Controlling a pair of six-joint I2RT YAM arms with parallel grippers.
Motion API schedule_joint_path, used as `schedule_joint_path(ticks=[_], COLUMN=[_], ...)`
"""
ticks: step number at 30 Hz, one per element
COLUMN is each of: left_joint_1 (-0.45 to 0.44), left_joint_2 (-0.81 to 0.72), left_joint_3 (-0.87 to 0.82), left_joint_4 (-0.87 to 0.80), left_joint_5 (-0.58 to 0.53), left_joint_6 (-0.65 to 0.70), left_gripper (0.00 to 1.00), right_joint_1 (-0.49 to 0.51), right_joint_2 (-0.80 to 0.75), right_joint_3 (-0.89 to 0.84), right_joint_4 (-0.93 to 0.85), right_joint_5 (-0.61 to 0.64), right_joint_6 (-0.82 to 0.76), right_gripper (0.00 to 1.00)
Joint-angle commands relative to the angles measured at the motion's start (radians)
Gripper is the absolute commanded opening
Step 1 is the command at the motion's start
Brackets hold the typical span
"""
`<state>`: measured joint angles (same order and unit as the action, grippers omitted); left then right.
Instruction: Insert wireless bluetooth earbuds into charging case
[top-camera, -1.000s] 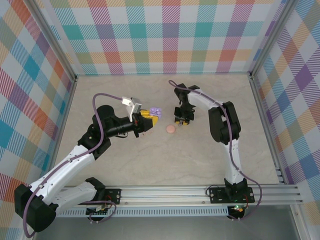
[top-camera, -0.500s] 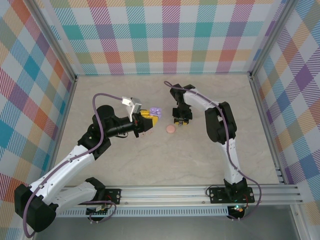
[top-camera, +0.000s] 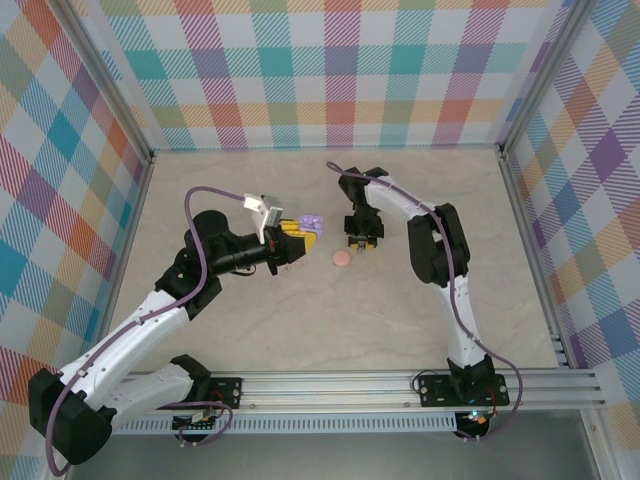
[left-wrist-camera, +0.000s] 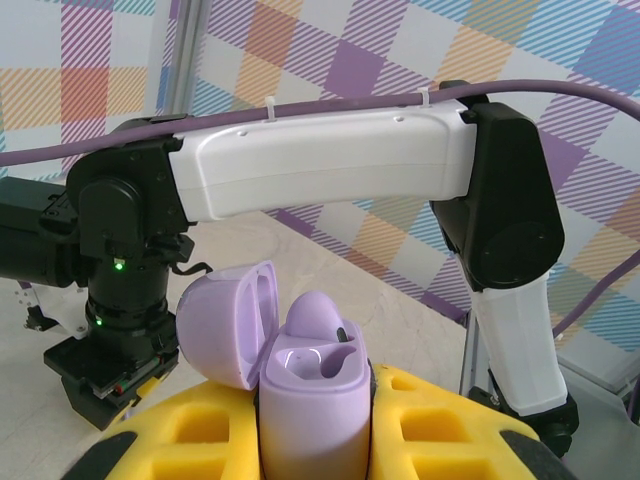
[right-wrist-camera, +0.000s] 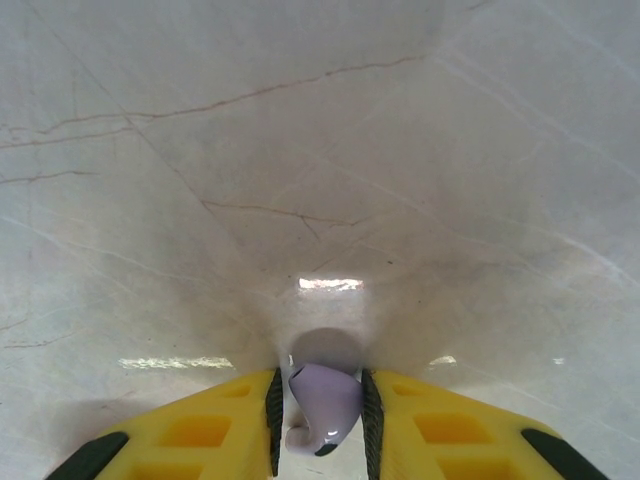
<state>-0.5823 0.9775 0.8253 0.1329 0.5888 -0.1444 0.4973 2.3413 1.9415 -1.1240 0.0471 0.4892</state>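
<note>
The left gripper clamps the open charging case upright between its fingers, likely so the right gripper, fingers part open around a purple earbud, can seat it

Overhead cam, L wrist faces right arm

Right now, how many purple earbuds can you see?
2. The first earbud sits in the open purple case, which the left gripper holds; the second earbud lies on the table between the right gripper's part-open fingers. Others may be hidden.
</note>
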Motion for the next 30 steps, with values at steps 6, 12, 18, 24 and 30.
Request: schedule_joint_path(ticks=[6, 12, 18, 24, 30], left_joint_1=[-0.016, -0.016, -0.015, -0.015, -0.016], left_joint_2=[-0.029, -0.034, -0.036, -0.027, 0.002], left_joint_3=[-0.012, -0.014, -0.018, -0.022, -0.014], left_joint_4=[0.025, 0.017, 0.012, 0.008, -0.008], left_joint_5=[-0.007, -0.010, -0.012, -0.023, -0.030], left_joint_6=[0.011, 0.012, 0.016, 0.011, 0.005], left_gripper=[0.10, 0.10, 0.10, 0.10, 0.10], right_joint_1=[0.003, 0.003, 0.003, 0.001, -0.001], right_joint_2=[0.075, 0.029, -0.060, -0.184, -0.245], right_joint_3=[0.041, 0.007, -0.095, -0.236, -0.321], right_joint_4=[0.022, 0.050, 0.097, 0.191, 0.217], right_joint_5=[0.026, 0.050, 0.069, 0.058, 0.013], right_joint_6=[-0.014, -0.043, -0.105, -0.130, -0.173], right_gripper=[0.26, 0.18, 0.18, 0.17, 0.17])
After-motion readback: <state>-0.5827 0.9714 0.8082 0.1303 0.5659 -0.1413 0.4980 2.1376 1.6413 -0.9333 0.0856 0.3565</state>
